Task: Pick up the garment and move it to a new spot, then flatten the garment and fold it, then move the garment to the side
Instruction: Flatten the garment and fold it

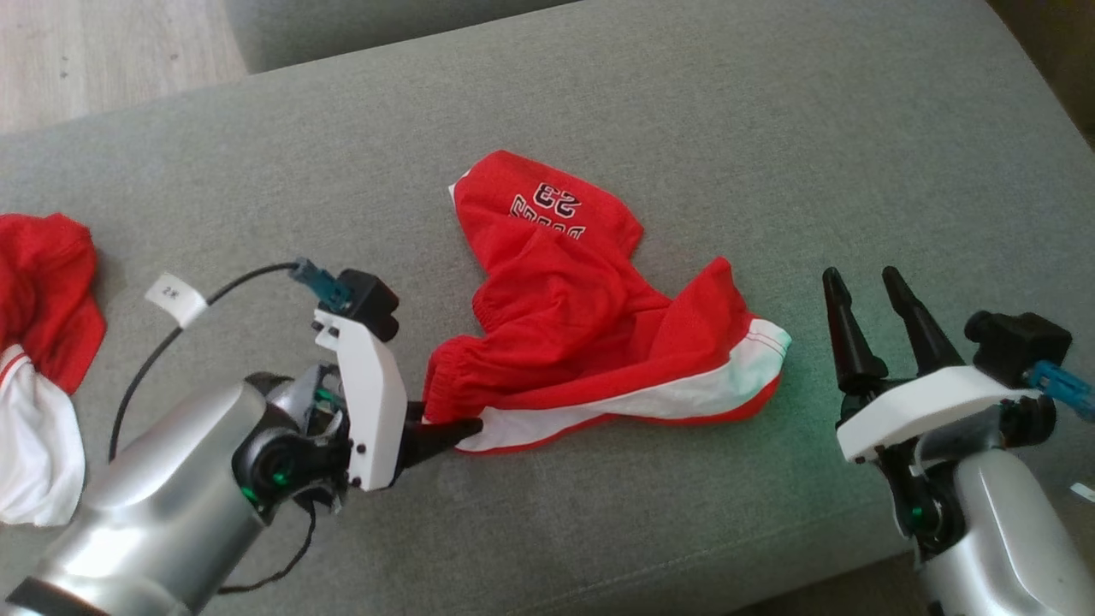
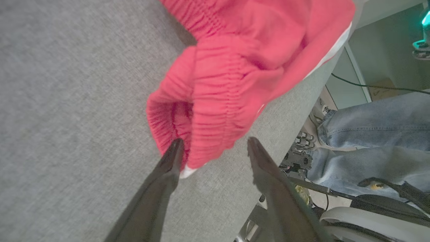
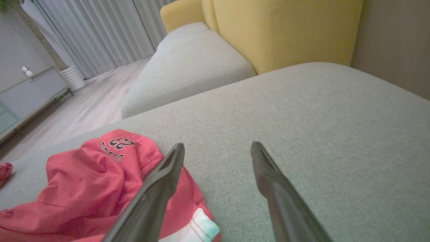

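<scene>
Broadly, the garment (image 1: 590,316) lies crumpled near the middle of the grey cushion (image 1: 684,103). In the head view its longest run goes left to right. The gathered elastic waistband (image 2: 208,101) is at the left end, and a white-striped hem (image 1: 753,359) points to the right. A second lobe reaches away from the robot; it bears the number 23 (image 1: 556,198), which reads upside down from the head.

We record the left gripper (image 1: 453,428) at the waistband end with its fingers spread. In the left wrist view one fingertip (image 2: 174,151) touches the edge of the elastic, a fold of cloth sits between the two fingers, and nothing is pinched. The right gripper (image 1: 862,278) stands well apart from the hem, also spread wide and holding nothing.

The cushion is a flat, woven grey fabric. Behind it we note a yellow backrest (image 3: 285,30), a further grey seat (image 3: 188,67), pale curtains (image 3: 100,30), a light wooden floor (image 3: 87,107) and a low sideboard (image 3: 30,90). A person's leg in blue jeans (image 2: 376,124) shows past the cushion's edge. Another red and white cloth (image 1: 38,342) lies at the far left.

The garment is red, with a white side stripe, red edging and dark lettering under the number.
</scene>
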